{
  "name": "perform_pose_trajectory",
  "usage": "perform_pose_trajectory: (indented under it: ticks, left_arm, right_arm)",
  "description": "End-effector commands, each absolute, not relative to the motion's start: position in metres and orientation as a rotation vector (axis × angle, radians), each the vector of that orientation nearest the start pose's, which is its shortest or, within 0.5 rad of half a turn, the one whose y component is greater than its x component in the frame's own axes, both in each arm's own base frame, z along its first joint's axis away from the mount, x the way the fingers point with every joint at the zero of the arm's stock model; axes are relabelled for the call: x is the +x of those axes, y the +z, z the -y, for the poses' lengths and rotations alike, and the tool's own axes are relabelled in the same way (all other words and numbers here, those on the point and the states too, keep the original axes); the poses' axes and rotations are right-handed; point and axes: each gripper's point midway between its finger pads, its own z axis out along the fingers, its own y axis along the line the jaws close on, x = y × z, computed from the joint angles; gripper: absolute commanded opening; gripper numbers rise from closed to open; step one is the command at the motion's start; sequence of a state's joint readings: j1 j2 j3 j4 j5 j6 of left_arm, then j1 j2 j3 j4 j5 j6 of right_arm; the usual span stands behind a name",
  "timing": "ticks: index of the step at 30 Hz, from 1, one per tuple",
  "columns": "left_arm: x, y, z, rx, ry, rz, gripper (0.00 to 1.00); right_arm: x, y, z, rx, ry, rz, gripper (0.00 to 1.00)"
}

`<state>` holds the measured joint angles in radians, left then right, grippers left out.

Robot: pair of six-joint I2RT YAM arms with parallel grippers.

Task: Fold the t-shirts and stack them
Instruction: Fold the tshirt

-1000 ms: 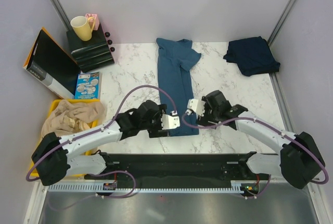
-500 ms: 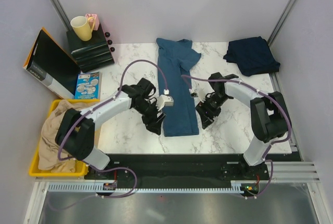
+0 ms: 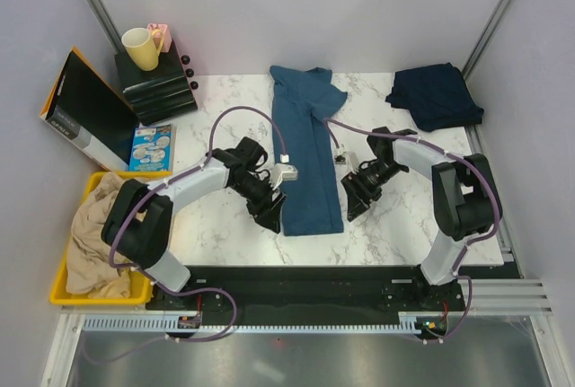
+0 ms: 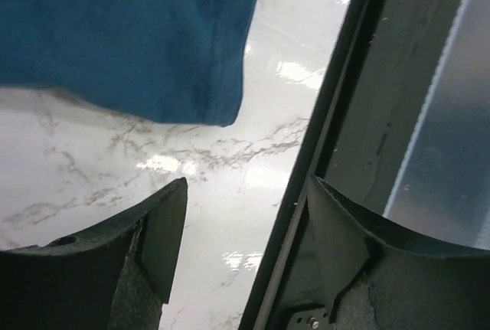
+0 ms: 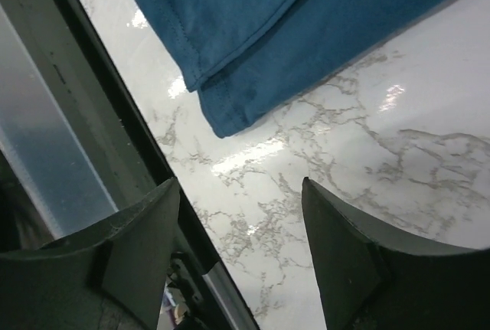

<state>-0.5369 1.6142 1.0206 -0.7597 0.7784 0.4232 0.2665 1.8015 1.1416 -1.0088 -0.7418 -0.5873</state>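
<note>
The steel-blue t-shirt (image 3: 305, 149) lies folded into a long narrow strip down the middle of the marble table. Its near hem corner shows in the left wrist view (image 4: 153, 47) and in the right wrist view (image 5: 253, 39). The navy t-shirt (image 3: 436, 95) lies bunched at the back right. My left gripper (image 3: 274, 216) is open and empty beside the strip's near left corner. My right gripper (image 3: 352, 206) is open and empty beside the near right corner. Neither touches the cloth.
A yellow bin (image 3: 63, 293) with beige cloth (image 3: 108, 221) sits at the left front. A black box with a yellow mug (image 3: 142, 48), a black binder (image 3: 85, 109) and a small booklet (image 3: 151, 147) stand at the back left. A black rail (image 3: 296, 279) runs along the table's near edge.
Both arms have stayed beside the strip's near end, wrists now turned toward the near edge. The blue shirt lies as before.
</note>
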Motion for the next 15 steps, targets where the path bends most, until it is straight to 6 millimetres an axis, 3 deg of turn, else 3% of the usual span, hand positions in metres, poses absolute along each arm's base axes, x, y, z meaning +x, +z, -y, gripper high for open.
perform_pose_trajectory:
  ticks: [1, 7, 13, 14, 15]
  left_arm:
    - [0.211, 0.08, 0.231, 1.359, -0.862, -2.266, 0.71]
    - [0.242, 0.076, 0.203, 1.49, -0.423, -2.089, 0.71]
    - [0.254, 0.104, 0.222, 1.627, -0.23, -1.745, 0.71]
    - [0.244, 0.099, 0.227, 1.677, -0.222, -1.695, 0.72]
    - [0.246, 0.104, 0.234, 1.678, -0.196, -1.624, 0.72]
  right_arm:
    - [0.247, 0.058, -0.158, -1.203, 0.902, -2.529, 0.73]
    - [0.27, 0.063, -0.128, -1.362, 0.557, -2.44, 0.77]
    - [0.295, 0.083, -0.115, -1.567, 0.27, -2.224, 0.77]
    - [0.294, 0.084, -0.112, -1.625, 0.207, -2.179, 0.77]
    - [0.295, 0.085, -0.113, -1.65, 0.174, -2.144, 0.78]
